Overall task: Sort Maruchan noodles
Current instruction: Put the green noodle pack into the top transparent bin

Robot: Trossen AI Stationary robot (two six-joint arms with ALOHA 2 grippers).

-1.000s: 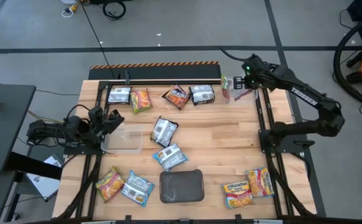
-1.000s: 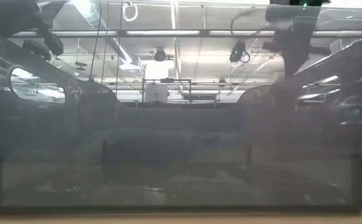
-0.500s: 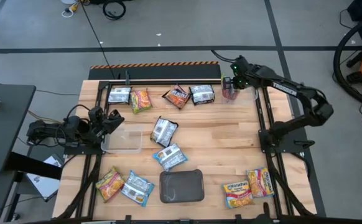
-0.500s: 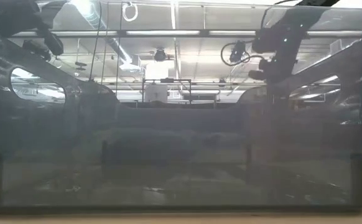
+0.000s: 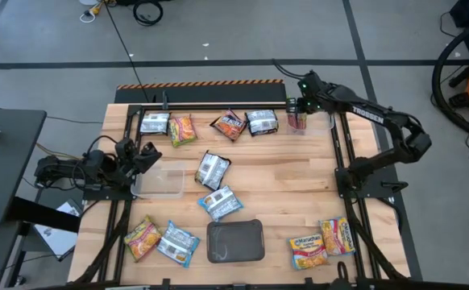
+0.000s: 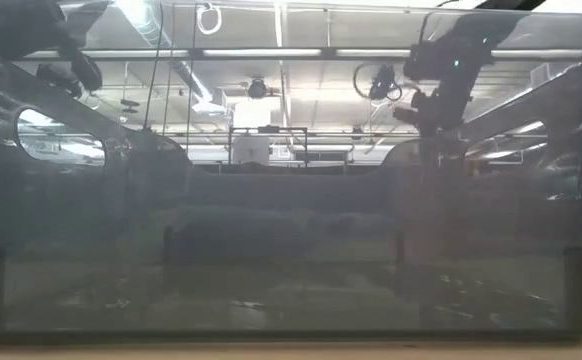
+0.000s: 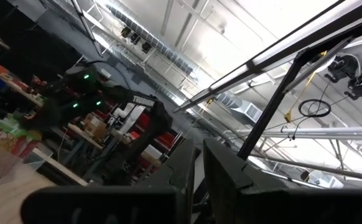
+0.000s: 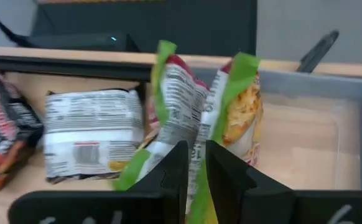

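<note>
My right gripper point(image 5: 297, 111) is at the table's far right corner, pointing down into a clear tub point(image 5: 318, 121), slightly open at a green-edged Maruchan packet point(image 8: 180, 102). A second green packet point(image 8: 240, 109) stands beside it in the tub. Other packets lie flat on the table: silver point(image 5: 262, 122), dark red point(image 5: 230, 125), yellow-orange point(image 5: 182, 129), silver-green point(image 5: 212, 170) and blue-white point(image 5: 220, 203). My left gripper point(image 5: 144, 153) is held up, slightly open, at the left edge, beside another clear tub point(image 5: 158, 181). My right gripper comes at the green-edged packet from above, and a strip of the packet point(image 8: 197, 163) shows in the narrow gap between the two fingers. The packet stands upright in the tub, leaning against its neighbour. The fingers point(image 8: 175, 177) hide its lower end.
A dark grey tray point(image 5: 236, 241) sits at the near middle. More packets lie at the near left point(image 5: 142, 238) and near right point(image 5: 323, 244), and one silver packet point(image 5: 155, 123) at the far left. The low view is blocked by a dark translucent wall point(image 6: 291, 250).
My right gripper has moved toward the table's left along the far edge, from over the tub's middle to its left end, and it has come down a little. The green packet now stands at the tub's left end.
</note>
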